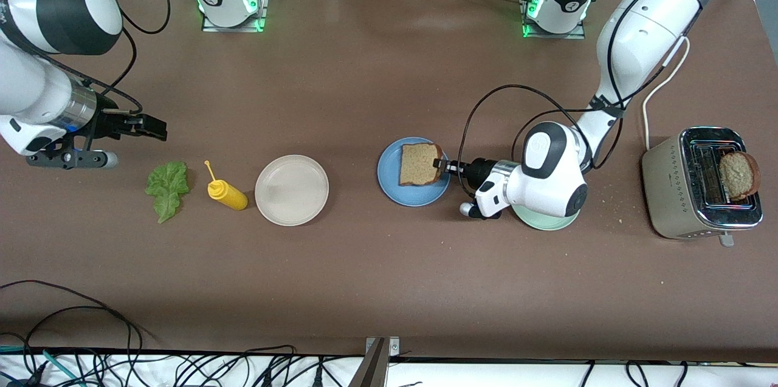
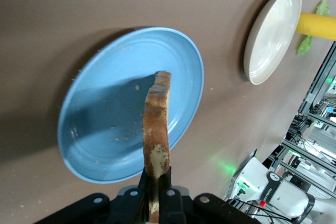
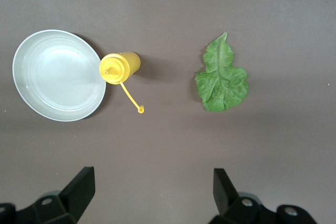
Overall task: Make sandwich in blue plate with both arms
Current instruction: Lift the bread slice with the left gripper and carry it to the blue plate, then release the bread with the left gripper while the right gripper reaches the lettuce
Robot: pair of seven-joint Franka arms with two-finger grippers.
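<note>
A slice of toast [image 1: 419, 163] is held by one edge over the blue plate [image 1: 392, 183] by the left gripper [image 1: 439, 163], its fingers [image 2: 167, 199] pinched tight on the crust — the slice is seen edge-on above the plate's middle in the left wrist view. The right gripper [image 1: 141, 126] is kept over bare table near the lettuce leaf [image 1: 166, 188], fingers [image 3: 81, 186] spread fully and nothing held; that arm waits.

Trouble could be expected at release: let go while tilted, the slice may topple crookedly, catch the rim or slide off the plate, since only a narrow strip of crust is gripped. If the gripper is lowered too far, the plate could be pushed across the table. The limp leaf may be hard to pinch flat against the table.

Counted: two bread slices — one held, one lying on the toaster [image 1: 693, 186] as a second slice [image 1: 738, 175]; one lettuce leaf; one yellow squeeze bottle [image 1: 227, 194]; three plates: blue, beige plate [image 1: 292, 190], and mint-green plate [image 1: 544, 221] partly hidden under the left arm.
</note>
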